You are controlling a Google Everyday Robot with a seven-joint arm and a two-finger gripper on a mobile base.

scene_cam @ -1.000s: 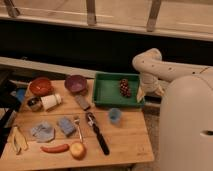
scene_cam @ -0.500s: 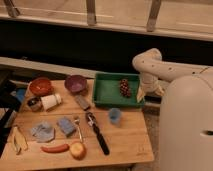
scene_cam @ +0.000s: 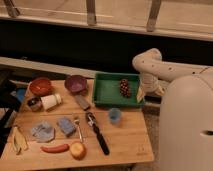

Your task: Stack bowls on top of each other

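Note:
An orange-red bowl [scene_cam: 40, 86] sits at the table's back left. A purple bowl [scene_cam: 75, 84] sits to its right, apart from it, both upright on the wooden table [scene_cam: 125, 142]. The white arm bends down at the right of the table. My gripper [scene_cam: 142, 95] hangs by the right edge of the green tray [scene_cam: 106, 92], far from both bowls. It holds nothing that I can see.
The green tray holds a dark bunch of grapes [scene_cam: 124, 87]. A metal cup [scene_cam: 34, 104] and white cup [scene_cam: 51, 101] lie in front of the orange-red bowl. A blue cup [scene_cam: 115, 116], peeler [scene_cam: 97, 131], fork, cloths, banana, red pepper and apple [scene_cam: 77, 150] lie on the front half.

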